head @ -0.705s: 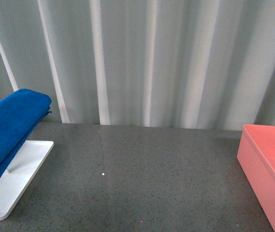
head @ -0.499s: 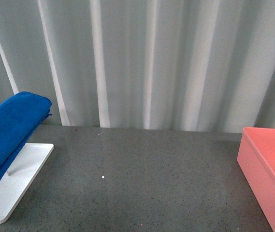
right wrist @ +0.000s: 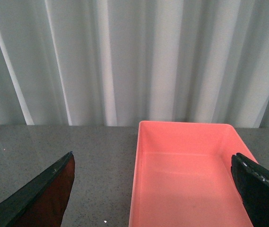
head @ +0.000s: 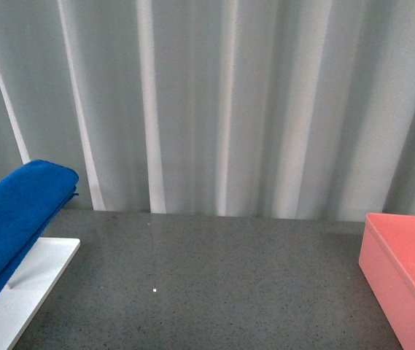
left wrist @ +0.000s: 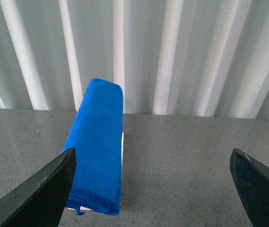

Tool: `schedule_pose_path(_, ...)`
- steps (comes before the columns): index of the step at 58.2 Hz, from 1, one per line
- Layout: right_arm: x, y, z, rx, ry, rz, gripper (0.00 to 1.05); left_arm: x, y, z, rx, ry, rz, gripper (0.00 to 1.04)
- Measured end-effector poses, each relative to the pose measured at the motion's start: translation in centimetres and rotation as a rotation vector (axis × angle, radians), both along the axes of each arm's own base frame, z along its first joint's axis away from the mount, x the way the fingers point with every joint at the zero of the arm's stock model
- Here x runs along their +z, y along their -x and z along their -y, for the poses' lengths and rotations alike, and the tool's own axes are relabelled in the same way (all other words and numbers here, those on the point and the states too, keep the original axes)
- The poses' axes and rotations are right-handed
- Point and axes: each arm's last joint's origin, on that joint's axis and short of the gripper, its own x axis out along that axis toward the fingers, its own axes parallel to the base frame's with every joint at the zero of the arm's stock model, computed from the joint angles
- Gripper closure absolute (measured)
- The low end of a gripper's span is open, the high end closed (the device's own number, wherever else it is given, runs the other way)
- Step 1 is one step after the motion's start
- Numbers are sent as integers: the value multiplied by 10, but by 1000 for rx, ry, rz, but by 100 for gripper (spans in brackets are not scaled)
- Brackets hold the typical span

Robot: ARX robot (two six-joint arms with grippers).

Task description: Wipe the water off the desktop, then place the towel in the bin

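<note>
Hanging folded over white flat rack [head: 39,271]: soft blue towel [head: 14,219] — left claw [left wrist: 152,156], right claw [right wrist: 153,157] gaping, empty.

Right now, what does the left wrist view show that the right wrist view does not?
Only the left wrist view: the folded blue towel and the open left gripper. Only the right wrist view: the pink bin, nothing seen inside, and the open right gripper. Both: speckled grey desktop and pale curtain.
</note>
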Motion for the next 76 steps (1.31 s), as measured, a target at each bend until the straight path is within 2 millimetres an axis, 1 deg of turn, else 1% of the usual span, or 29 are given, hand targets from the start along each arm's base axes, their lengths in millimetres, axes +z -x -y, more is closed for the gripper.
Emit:
schedule_pose_path(38, 0, 0, 0, 0, 0, 0, 7, 0, 0, 0, 0, 0, 0, 7)
schedule_pose_path(39, 0, 0, 0, 0, 0, 0, 7, -1, -1, 0, -9, 25, -39, 7)
schedule_pose_path(41, 0, 0, 0, 0, 0, 0, 7, -2, -1, 0, -41, 96, -209, 7)
schedule_pose_path(42, 0, 0, 0, 0, 0, 0, 7, -1, -1, 0, -47, 120, -257, 7)
schedule_pose_path(44, 0, 0, 0, 0, 0, 0, 7, 2, -5, -1, -18, 238, -486, 7)
schedule_pose_path(45, 0, 0, 0, 1, 0, 1, 7, 3, -8, -2, -1, 285, -549, 7)
schedule_pose_path(46, 0, 0, 0, 0, 0, 1, 7, 5, -14, -4, 11, 323, -607, 7)
schedule_pose_path(48, 0, 0, 0, 0, 0, 1, 7, 11, -25, -7, 19, 360, -635, 7)
schedule_pose_path(52, 0, 0, 0, 0, 0, 1, 7, 31, -48, -15, 27, 361, -586, 7)
schedule_pose_path(54, 0, 0, 0, 0, -1, 1, 7, 50, -68, -22, 18, 346, -537, 7)
schedule_pose_path(55, 0, 0, 0, 0, -1, 1, 7, 53, -72, -23, 18, 341, -528, 7)
schedule_pose_path(59, 0, 0, 0, 0, -1, 1, 7, 78, -107, -33, 4, 287, -473, 7)
schedule_pose_path(60, 0, 0, 0, 0, -1, 1, 7, 83, -117, -35, 0, 274, -464, 7)
schedule_pose_path(61, 0, 0, 0, 0, -1, 1, 7, 89, -132, -38, -13, 251, -461, 7)
schedule_pose_path(64, 0, 0, 0, 0, -1, 1, 7, 96, -159, -41, -22, 198, -460, 7)
schedule_pose_path(65, 0, 0, 0, 0, -1, 1, 7, 96, -164, -42, -22, 192, -460, 7)
schedule_pose_path(68, 0, 0, 0, 0, -1, 1, 7, 99, -191, -45, -23, 121, -465, 7)
schedule_pose_path(69, 0, 0, 0, 0, -1, 1, 7, 99, -195, -45, -18, 114, -464, 7)
schedule_pose_path(71, 0, 0, 0, 0, -1, 1, 7, 100, -213, -48, -1, 74, -466, 7)
schedule_pose_path(72, 0, 0, 0, 0, -1, 1, 7, 100, -217, -49, 4, 66, -469, 7)
schedule_pose_path(75, 0, 0, 0, 0, -1, 1, 7, 99, -241, -53, 16, 28, -489, 7)
schedule_pose_path(76, 0, 0, 0, 0, -1, 1, 7, 99, -244, -54, 19, 16, -490, 7)
